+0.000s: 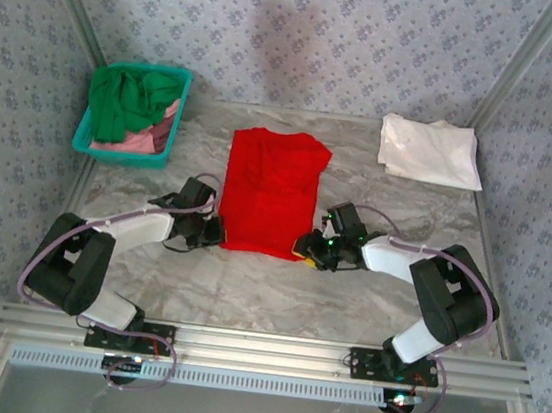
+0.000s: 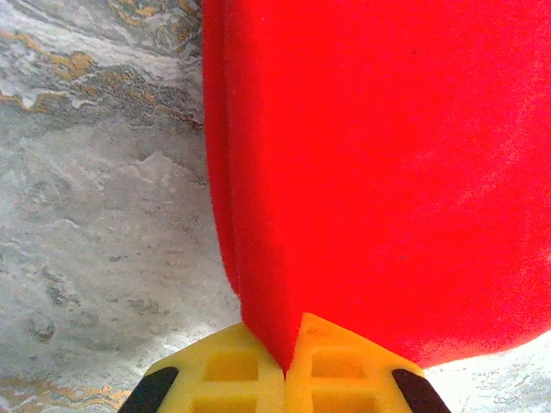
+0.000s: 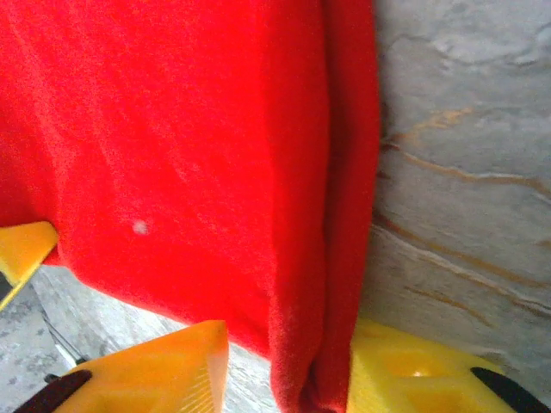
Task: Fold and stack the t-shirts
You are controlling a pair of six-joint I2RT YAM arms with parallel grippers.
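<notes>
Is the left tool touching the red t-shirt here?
Touching. The left wrist view shows the left tool shut on the red t-shirt, the cloth's edge pinched between its yellow fingers.

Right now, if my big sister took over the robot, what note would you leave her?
Left gripper: shut, pinching the near left corner of the red t-shirt.
Right gripper: jaws apart around the shirt's doubled near right edge; it doesn't look clamped.
Things: the red t-shirt lies flat in the middle of the table. The white t-shirt is loosely folded at the far right. The green t-shirt and pink t-shirt are in the teal basket, far left.
Done: the red one's sides look folded in.
Left: probably close the right gripper, fold the red one over, stack it, then fold the two in the basket.
</notes>
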